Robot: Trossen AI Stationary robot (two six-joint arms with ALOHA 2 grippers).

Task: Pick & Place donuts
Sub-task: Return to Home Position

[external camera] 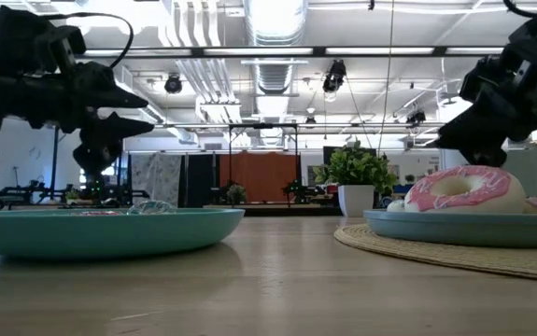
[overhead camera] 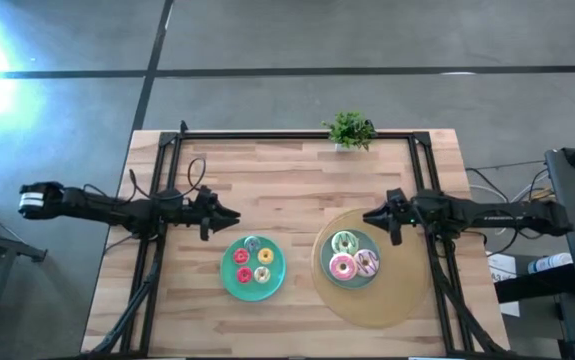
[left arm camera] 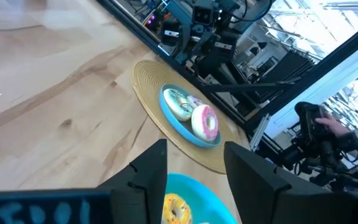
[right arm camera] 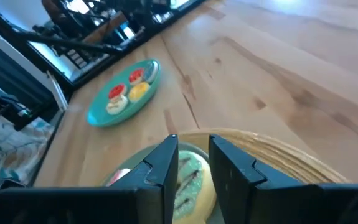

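Several tiny donuts [overhead camera: 253, 263] lie on the left teal plate [overhead camera: 229, 280]; a yellow one [left arm camera: 175, 208] shows just past my left fingers. Three larger donuts, green [overhead camera: 343, 242], pink [overhead camera: 342, 266] and white-purple [overhead camera: 366, 263], lie on the right teal plate [overhead camera: 352, 283], which rests on a round woven mat [overhead camera: 387, 300]. My left gripper [overhead camera: 232, 215] hovers open beyond the left plate's far-left rim. My right gripper [overhead camera: 370, 217] hovers over the mat's far edge, its fingers a little apart, with the green donut [right arm camera: 194, 183] below and beyond them. Neither holds anything.
A small potted plant [overhead camera: 349, 130] stands at the table's far edge. Black frame rails [overhead camera: 157, 250] run along both sides and the far edge. Bare wood lies between the two plates and across the far half of the table.
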